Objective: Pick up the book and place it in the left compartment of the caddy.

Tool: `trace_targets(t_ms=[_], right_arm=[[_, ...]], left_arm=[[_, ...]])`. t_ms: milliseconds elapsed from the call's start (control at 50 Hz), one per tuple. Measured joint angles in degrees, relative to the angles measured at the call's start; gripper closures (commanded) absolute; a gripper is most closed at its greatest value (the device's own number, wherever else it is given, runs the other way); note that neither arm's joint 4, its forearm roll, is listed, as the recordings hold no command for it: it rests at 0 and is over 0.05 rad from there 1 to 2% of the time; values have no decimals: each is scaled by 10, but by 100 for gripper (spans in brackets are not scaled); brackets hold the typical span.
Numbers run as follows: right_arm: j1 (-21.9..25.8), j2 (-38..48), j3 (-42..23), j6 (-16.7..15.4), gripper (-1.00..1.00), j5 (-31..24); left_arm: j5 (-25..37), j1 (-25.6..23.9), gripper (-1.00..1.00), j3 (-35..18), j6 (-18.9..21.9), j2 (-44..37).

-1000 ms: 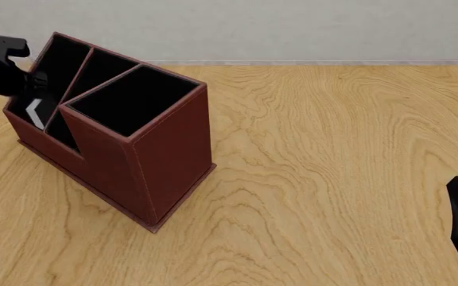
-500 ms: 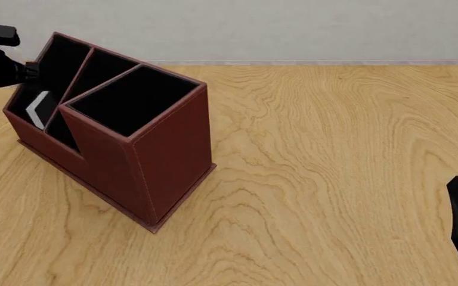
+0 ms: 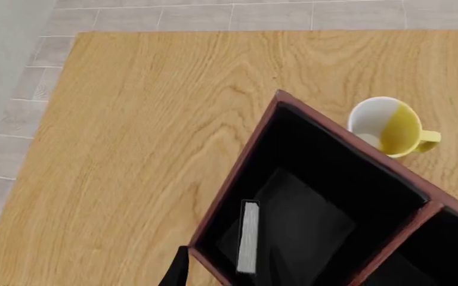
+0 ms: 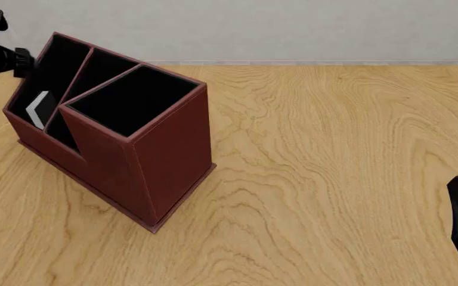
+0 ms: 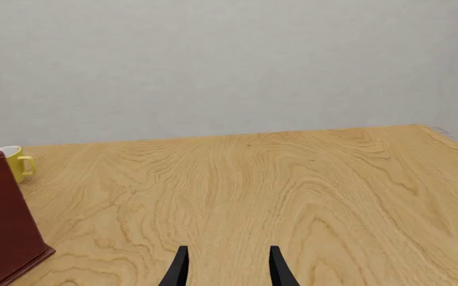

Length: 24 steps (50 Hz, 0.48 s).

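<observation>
The caddy (image 4: 117, 137) stands on the wooden desk (image 4: 333, 149) toward about nine o'clock of the front view, set at an angle, its tall end nearer me and its lower end reaching back toward ten o'clock. The book (image 4: 38, 109) sits inside the left compartment (image 4: 54, 71), the narrow outermost slot, leaning with its pale page edge showing; nothing is holding it. From the left wrist camera the book (image 3: 249, 237) shows standing on edge against the compartment's outer wall, with the black lining dark all round it. The left claw (image 4: 10, 58) hangs at the far upper left of the front view, just outside the caddy's low end and above its rim, apart from the book; both dark finger tips peep into its own camera's picture, parted with a clear gap, so it stands open. The right claw (image 5: 227, 265) is well away at about four o'clock in the front view, low over bare wood, its two fingers parted with a clear gap between them and nothing gripped. A yellow and white mug (image 3: 390, 126) stands on the desk just behind the caddy's far wall, and it also shows at the edge of the right wrist view beside the caddy's corner.
</observation>
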State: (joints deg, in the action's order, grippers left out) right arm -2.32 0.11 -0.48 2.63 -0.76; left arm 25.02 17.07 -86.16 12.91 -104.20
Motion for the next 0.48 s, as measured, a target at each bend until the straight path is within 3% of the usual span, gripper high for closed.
trace_targets(t_ms=[480], right_arm=[[-2,-1,0,4,-100,1]], left_arm=[[39,-4,-100,-28,-13,63]])
